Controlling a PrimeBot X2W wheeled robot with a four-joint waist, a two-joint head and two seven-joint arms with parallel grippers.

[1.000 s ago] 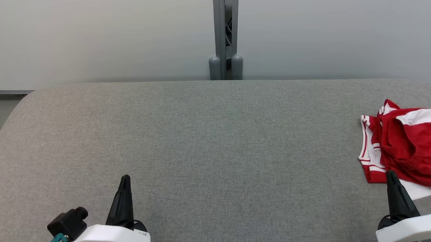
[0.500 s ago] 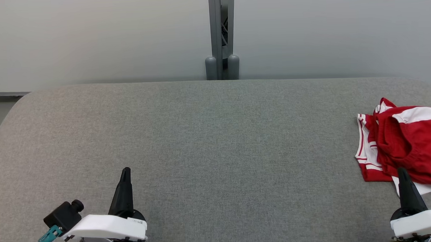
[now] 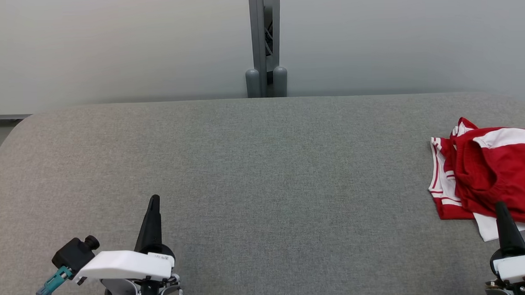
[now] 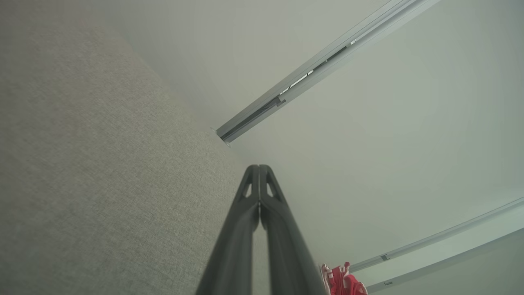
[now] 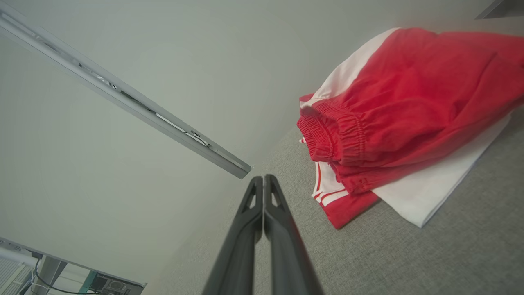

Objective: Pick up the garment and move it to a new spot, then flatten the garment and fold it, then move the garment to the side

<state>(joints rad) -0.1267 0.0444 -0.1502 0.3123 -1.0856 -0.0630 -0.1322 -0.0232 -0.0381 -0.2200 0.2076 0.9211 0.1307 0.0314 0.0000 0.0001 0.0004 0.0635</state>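
Observation:
A crumpled red and white garment (image 3: 490,179) lies at the right edge of the grey padded table (image 3: 263,173); it looks like shorts with an elastic waistband and striped trim. In the right wrist view the garment (image 5: 401,114) sits just right of and beyond my fingertips. My right gripper (image 3: 501,207) is shut and empty, its tip at the garment's near white edge. My left gripper (image 3: 154,199) is shut and empty over bare table at the lower left. The left wrist view catches a small piece of the garment (image 4: 342,280) far off.
A pale wall runs behind the table, with a grey metal post (image 3: 265,42) at its middle. The table's left end curves off at a rounded corner (image 3: 9,134). A wide stretch of bare grey fabric lies between the two grippers.
The head camera has swung slightly right, shifting the scene left. In the picture the right gripper has moved right, and the left gripper's tip has risen a little.

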